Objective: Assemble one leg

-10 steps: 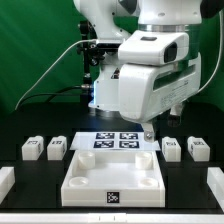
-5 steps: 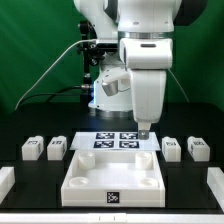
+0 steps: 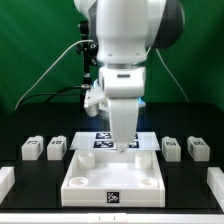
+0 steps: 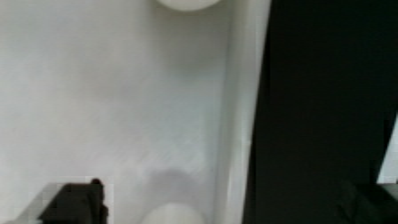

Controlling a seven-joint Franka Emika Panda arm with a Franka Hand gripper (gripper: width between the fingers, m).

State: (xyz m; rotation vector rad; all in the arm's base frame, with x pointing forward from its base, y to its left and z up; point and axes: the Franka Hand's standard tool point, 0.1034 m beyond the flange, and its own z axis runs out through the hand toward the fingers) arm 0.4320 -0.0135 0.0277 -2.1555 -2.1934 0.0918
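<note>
The gripper (image 3: 122,144) hangs over the tray's back wall mid-table; its claw is spread. The legs (image 3: 57,148) sit in pairs near both side edges.

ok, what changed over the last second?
The arm swung toward the exterior view's left, and the gripper came down lower over the tray's back wall. Nothing visibly grabbed or released. The four legs, two on the exterior view's left and two on its right, the tray and the marker board stayed put.
</note>
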